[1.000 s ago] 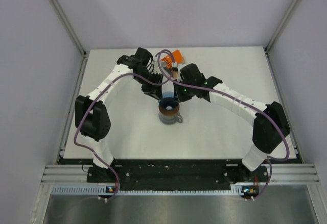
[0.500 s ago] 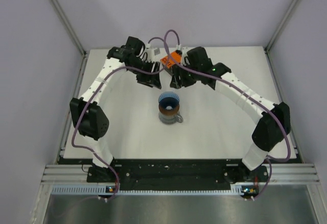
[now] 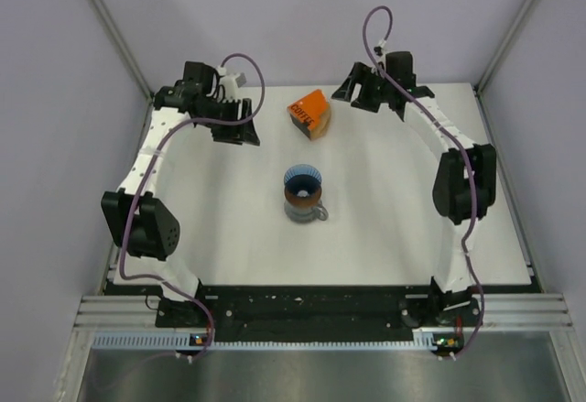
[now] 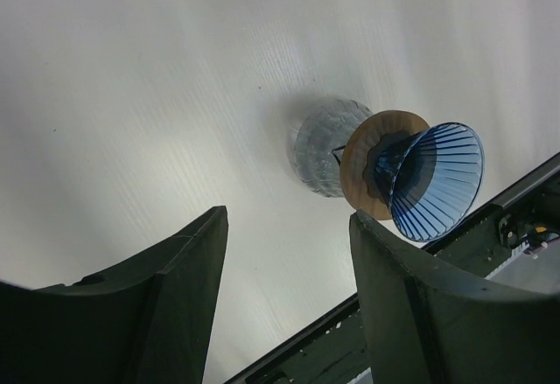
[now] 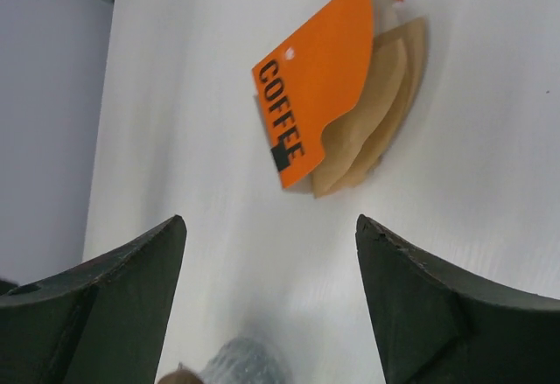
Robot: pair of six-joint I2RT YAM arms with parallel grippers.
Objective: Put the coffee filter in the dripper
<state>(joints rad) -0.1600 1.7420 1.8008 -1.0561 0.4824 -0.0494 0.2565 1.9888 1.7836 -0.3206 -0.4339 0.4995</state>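
Ribbed translucent blue plastic dripper (image 4: 437, 183), matt white table (image 4: 131, 95), smooth orange cardboard box (image 5: 319, 87).

robot lab test cell: white table (image 3: 385, 237) boxed by plain panels (image 3: 302, 17), aluminium rail (image 3: 320, 311) at near edge.

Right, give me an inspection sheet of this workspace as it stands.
Surface: white table, no spills seen.
Job's things: blue dripper upright on a brown ring atop a clear pitcher, no filter visible inside; tan filters stick out of the orange box.
Clutter: nothing seen.
Grippers: left gripper and right gripper both open, empty, on either side of the orange box.
Cables: purple cables loop along both arms, clear of the dripper.
Surroundings: plain walls, metal rail at the near edge.
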